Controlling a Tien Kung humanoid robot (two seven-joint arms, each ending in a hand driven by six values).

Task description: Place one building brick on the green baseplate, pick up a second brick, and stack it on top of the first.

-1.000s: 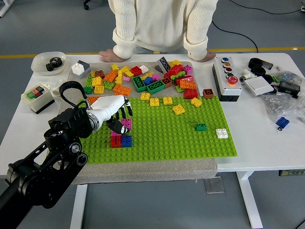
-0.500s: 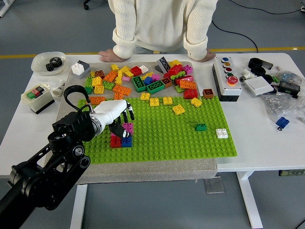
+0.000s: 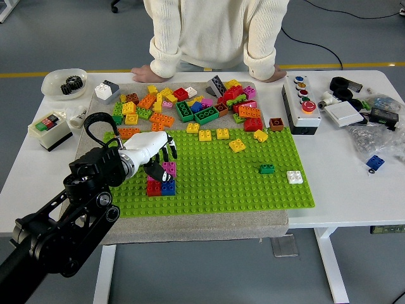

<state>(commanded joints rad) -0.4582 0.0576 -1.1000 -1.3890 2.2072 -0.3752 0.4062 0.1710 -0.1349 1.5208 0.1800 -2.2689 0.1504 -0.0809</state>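
The left hand (image 3: 154, 152) reaches over the green baseplate (image 3: 221, 177), its dark fingers (image 3: 166, 149) curled down around a pink brick (image 3: 168, 168). That brick sits just behind a red brick (image 3: 154, 188) and a blue brick (image 3: 168, 187) pressed side by side on the baseplate. Beyond lies a loose pile of bricks (image 3: 190, 104). A clear bowl (image 3: 63, 83) at the table's far left holds black gears (image 3: 72, 83). A person's hands (image 3: 147, 71) rest on the far edge.

The left arm (image 3: 60, 221) is built of bulky black segments joined by round black housings, one marked by a small pale screw or cap. A black cable loop (image 3: 96, 121) is seen above the wrist. The left hand (image 3: 152, 152) is covered by a white shell, with dark fingers. A cream knitted sweater (image 3: 215, 31) with ribbed cuffs is worn by the person.
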